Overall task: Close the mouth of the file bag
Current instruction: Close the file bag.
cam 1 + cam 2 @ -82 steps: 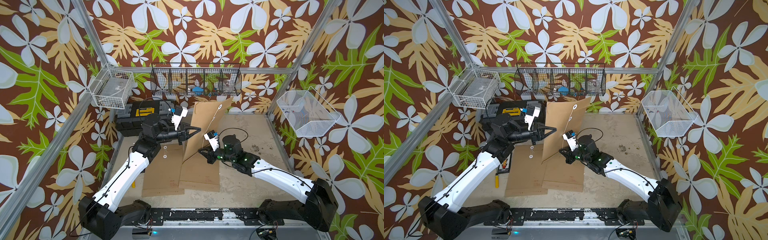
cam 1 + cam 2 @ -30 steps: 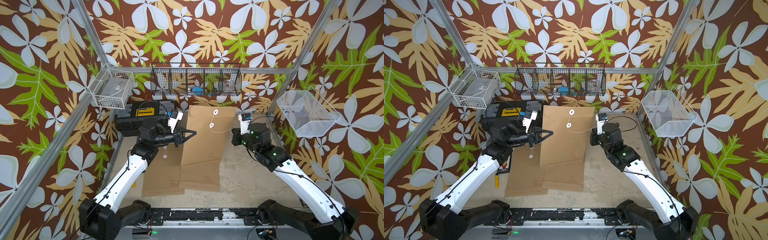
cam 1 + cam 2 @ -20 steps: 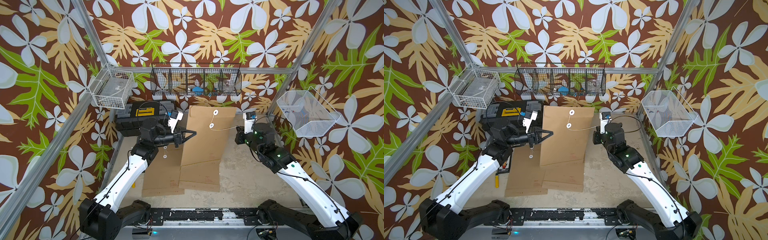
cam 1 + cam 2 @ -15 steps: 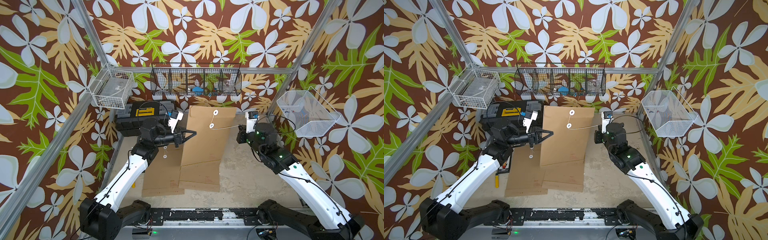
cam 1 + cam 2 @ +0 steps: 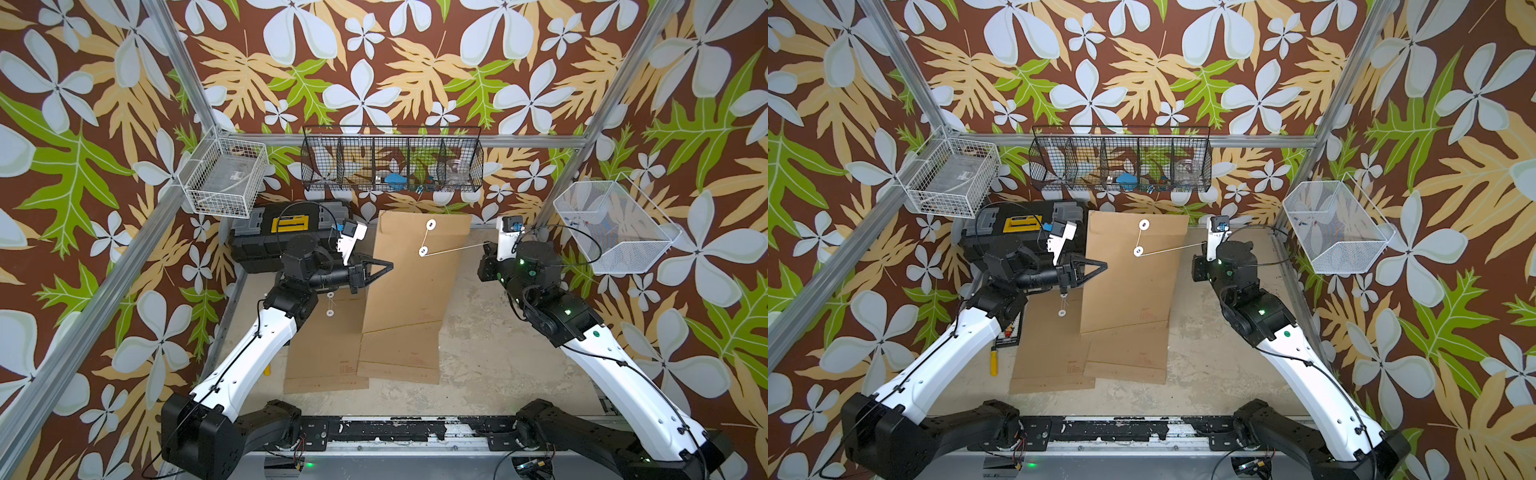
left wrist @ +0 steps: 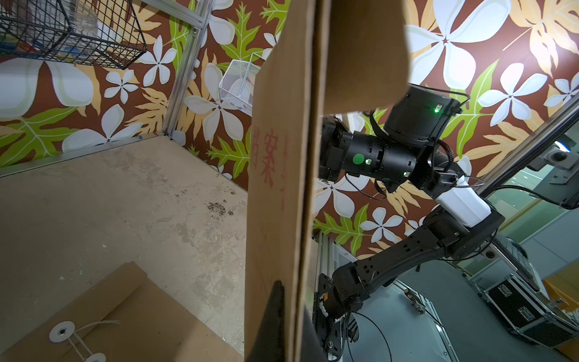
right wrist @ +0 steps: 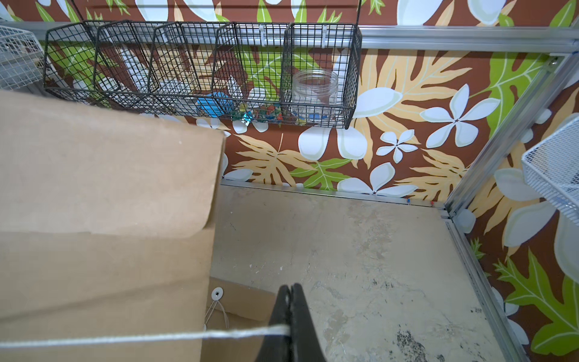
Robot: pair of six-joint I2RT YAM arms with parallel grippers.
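Left fingers [image 6: 275, 316] on file bag [image 6: 279, 175] edge, right fingers [image 7: 283, 310] on string [image 7: 125, 339]

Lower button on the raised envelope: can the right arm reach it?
Probably yes: right gripper holds the string taut from that button, nothing between them, left gripper steadying the envelope.
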